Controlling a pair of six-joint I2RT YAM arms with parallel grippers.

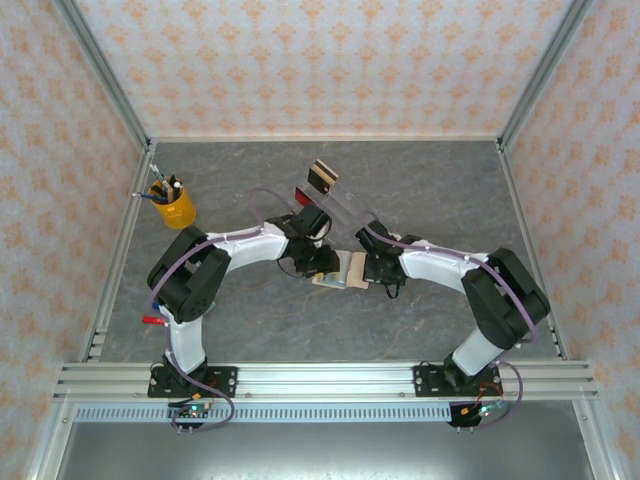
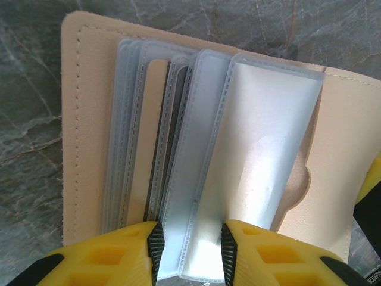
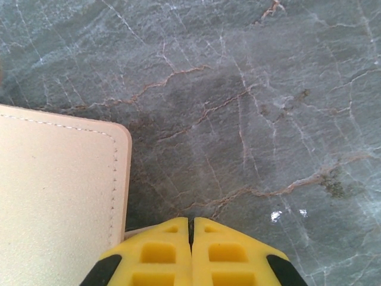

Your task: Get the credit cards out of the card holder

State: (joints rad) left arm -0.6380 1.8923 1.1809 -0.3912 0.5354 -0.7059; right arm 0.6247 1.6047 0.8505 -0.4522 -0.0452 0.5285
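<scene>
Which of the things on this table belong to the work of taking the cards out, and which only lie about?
For the job: card holder; tan card with black band; red card.
Lying about: yellow cup of pens; small red item.

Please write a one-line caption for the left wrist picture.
Open tan card holder, clear sleeves fanned out, yellow jaws standing apart over the sleeves' near edge.
</scene>
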